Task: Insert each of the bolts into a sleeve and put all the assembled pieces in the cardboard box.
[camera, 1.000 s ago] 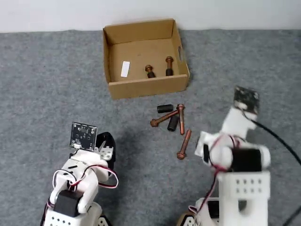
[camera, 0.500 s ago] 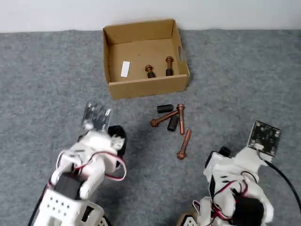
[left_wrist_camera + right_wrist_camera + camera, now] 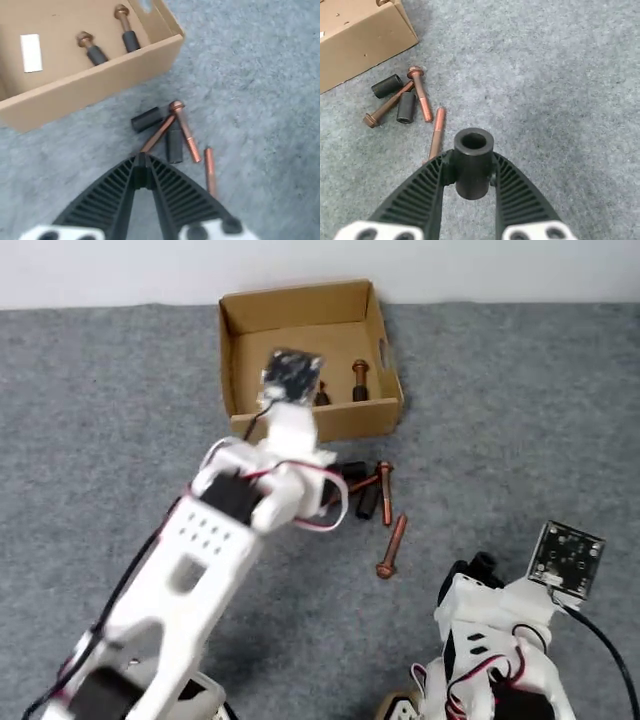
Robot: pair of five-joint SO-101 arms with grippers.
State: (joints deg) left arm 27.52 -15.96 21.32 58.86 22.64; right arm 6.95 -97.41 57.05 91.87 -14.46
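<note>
The left tool (image 3: pixel 142 164) is seen pressed fully shut with nothing held in it, poised above the grey counter (image 3: pixel 260 75) just short of the loose parts. Beyond it the cardboard box (image 3: pixel 95 90) is set open-topped, and two sleeved bolts (image 3: pixel 91 47) are laid side by side on its floor. Just in front of the box, two loose sleeves (image 3: pixel 147 119) and two crossed bolts (image 3: pixel 186 130) are clustered together, with a third bolt (image 3: pixel 210 167) lying near them. Farther right, the right tool (image 3: pixel 471 161) is clamped on a black sleeve (image 3: pixel 473 175), whose open bore is turned toward the wrist camera.
</note>
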